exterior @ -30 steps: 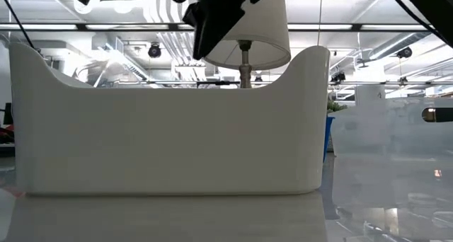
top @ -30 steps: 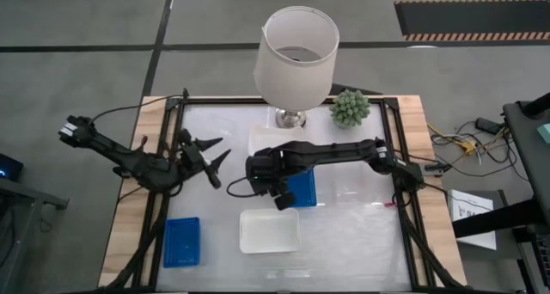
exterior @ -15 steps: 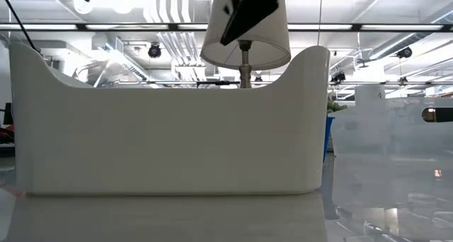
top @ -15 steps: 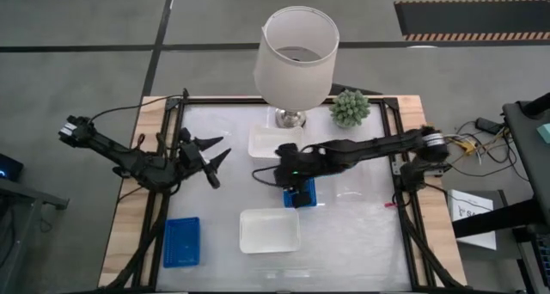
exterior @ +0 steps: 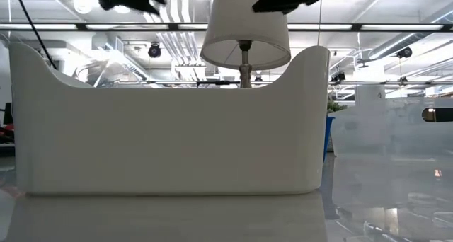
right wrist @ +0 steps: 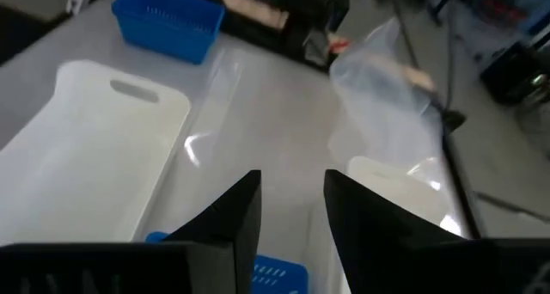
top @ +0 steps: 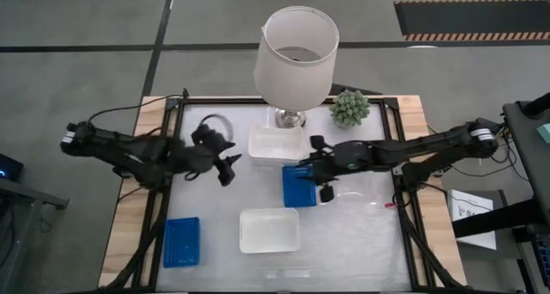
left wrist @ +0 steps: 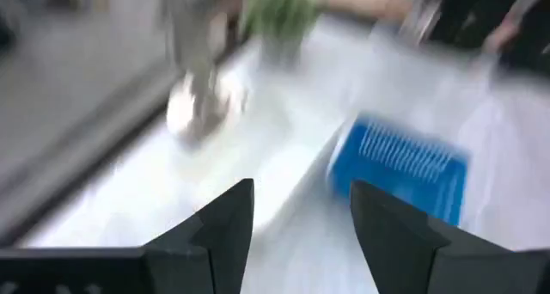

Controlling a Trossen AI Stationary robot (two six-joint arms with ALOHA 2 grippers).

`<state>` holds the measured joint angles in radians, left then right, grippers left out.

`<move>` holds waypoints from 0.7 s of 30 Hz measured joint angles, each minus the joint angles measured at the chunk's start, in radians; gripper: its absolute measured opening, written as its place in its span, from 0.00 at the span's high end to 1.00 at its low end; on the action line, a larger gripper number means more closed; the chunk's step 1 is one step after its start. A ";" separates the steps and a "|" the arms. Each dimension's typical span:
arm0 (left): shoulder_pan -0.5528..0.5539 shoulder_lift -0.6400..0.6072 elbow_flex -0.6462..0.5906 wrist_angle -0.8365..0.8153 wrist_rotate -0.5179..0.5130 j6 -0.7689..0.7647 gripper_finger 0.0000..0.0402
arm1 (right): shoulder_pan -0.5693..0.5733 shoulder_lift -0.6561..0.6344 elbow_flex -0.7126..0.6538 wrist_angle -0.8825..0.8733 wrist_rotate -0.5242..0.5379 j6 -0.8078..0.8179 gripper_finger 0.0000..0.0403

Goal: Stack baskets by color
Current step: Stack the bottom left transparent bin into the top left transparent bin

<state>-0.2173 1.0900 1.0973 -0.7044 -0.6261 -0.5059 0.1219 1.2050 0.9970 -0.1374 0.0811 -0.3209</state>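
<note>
From above: blue basket (top: 299, 186) mid-tabletop (top: 361, 234), just beside right claw (top: 323, 169), fingers parted, holding nothing. White basket (top: 276, 144) behind it by lamp (top: 296, 62); another white basket (top: 270, 230) nearer front, second blue basket (top: 181, 241) at front left, all empty. Left claw (top: 229, 161) open, empty, left of rear white basket. At table level: white basket wall (exterior: 170, 129) filling foreground. From left wrist: blue basket (left wrist: 400, 163) beyond spread fingers (left wrist: 225, 221). From right wrist: far blue basket (right wrist: 168, 21), white basket (right wrist: 86, 148).

A white basket (exterior: 166, 122) fills the low view, hiding the table behind; the left wrist view is blurred.
</note>
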 joint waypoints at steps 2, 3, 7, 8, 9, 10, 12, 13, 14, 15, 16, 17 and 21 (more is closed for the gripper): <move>0.066 0.059 0.086 -0.195 0.072 -0.068 0.56 | 0.000 -0.056 -0.037 0.009 0.000 -0.005 0.70; 0.102 0.091 0.127 -0.287 0.094 -0.099 0.56 | 0.000 -0.082 -0.053 0.012 0.000 -0.003 0.70; 0.246 0.222 0.275 -0.543 0.203 -0.137 0.56 | 0.000 -0.168 -0.116 0.017 0.000 0.016 0.70; 0.279 0.256 0.305 -0.576 0.240 -0.118 0.56 | 0.000 -0.184 -0.129 0.019 0.000 0.018 0.70; 0.311 0.288 0.330 -0.598 0.281 -0.089 0.56 | 0.000 -0.199 -0.143 0.019 0.000 0.019 0.70; 0.341 0.320 0.352 -0.615 0.317 -0.056 0.56 | 0.000 -0.214 -0.154 0.019 0.000 0.019 0.70; 0.397 0.380 0.394 -0.659 0.378 0.001 0.56 | 0.000 -0.237 -0.170 0.023 0.000 0.019 0.70; 0.420 0.407 0.413 -0.683 0.391 0.022 0.56 | 0.000 -0.245 -0.175 0.023 0.000 0.020 0.70; 0.443 0.431 0.430 -0.708 0.393 0.040 0.56 | 0.000 -0.251 -0.179 0.024 -0.001 0.020 0.70; 0.462 0.453 0.445 -0.733 0.393 0.049 0.56 | 0.000 -0.256 -0.183 0.024 -0.001 0.020 0.70; 0.481 0.471 0.456 -0.750 0.391 0.061 0.56 | 0.000 -0.258 -0.185 0.024 -0.001 0.020 0.70; 0.494 0.486 0.461 -0.755 0.391 0.070 0.56 | 0.000 -0.258 -0.186 0.024 -0.001 0.020 0.70; 0.513 0.524 0.452 -0.751 0.390 0.105 0.56 | 0.000 -0.254 -0.187 0.023 -0.001 0.016 0.70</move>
<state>0.2957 1.6143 1.5493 -1.4557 -0.2359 -0.4008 0.1223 0.9510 0.8104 -0.1140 0.0805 -0.3050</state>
